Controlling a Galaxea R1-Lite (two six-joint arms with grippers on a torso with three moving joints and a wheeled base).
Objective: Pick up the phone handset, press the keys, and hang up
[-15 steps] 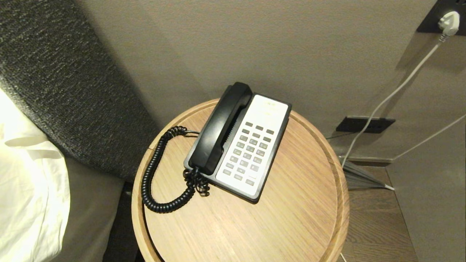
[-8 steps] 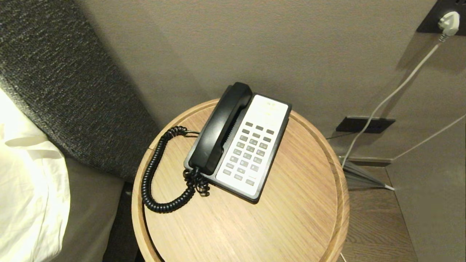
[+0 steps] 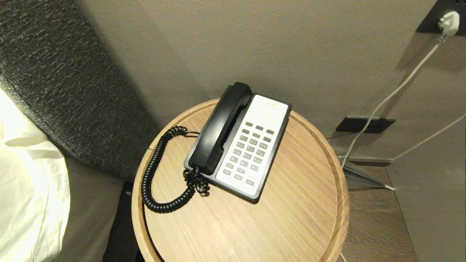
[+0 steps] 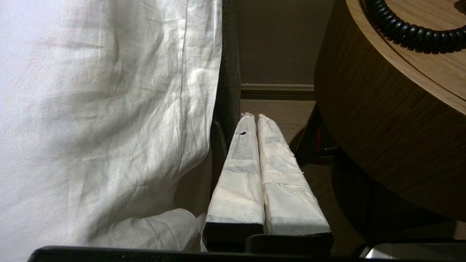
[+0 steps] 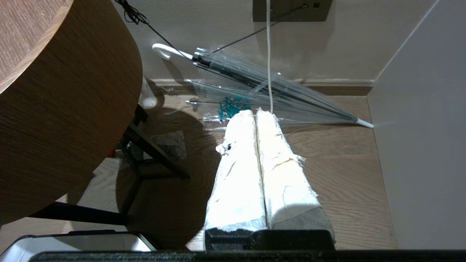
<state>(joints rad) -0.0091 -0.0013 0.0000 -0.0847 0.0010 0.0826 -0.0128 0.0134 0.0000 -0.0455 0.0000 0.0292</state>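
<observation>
The black phone handset [image 3: 220, 128] lies in its cradle on the left side of the phone base [image 3: 271, 160], its coiled cord [image 3: 153, 174] looping over the round wooden table [image 3: 302, 214]. The grey keys [image 3: 249, 151] sit in the white faceplate beside it. Neither arm shows in the head view. My left gripper [image 4: 255, 116] hangs low beside the table, between the bedsheet and the table's side, its white-wrapped fingers pressed together and empty; the cord [image 4: 407, 31] shows above. My right gripper [image 5: 256, 111] hangs over the floor on the table's other side, also shut and empty.
A bed with white sheet [image 3: 25, 182] and dark headboard [image 3: 62, 91] stands left of the table. A clear folded umbrella [image 5: 269, 91] lies on the wooden floor by the wall. White cables run from a plug [image 3: 447, 22] down the wall.
</observation>
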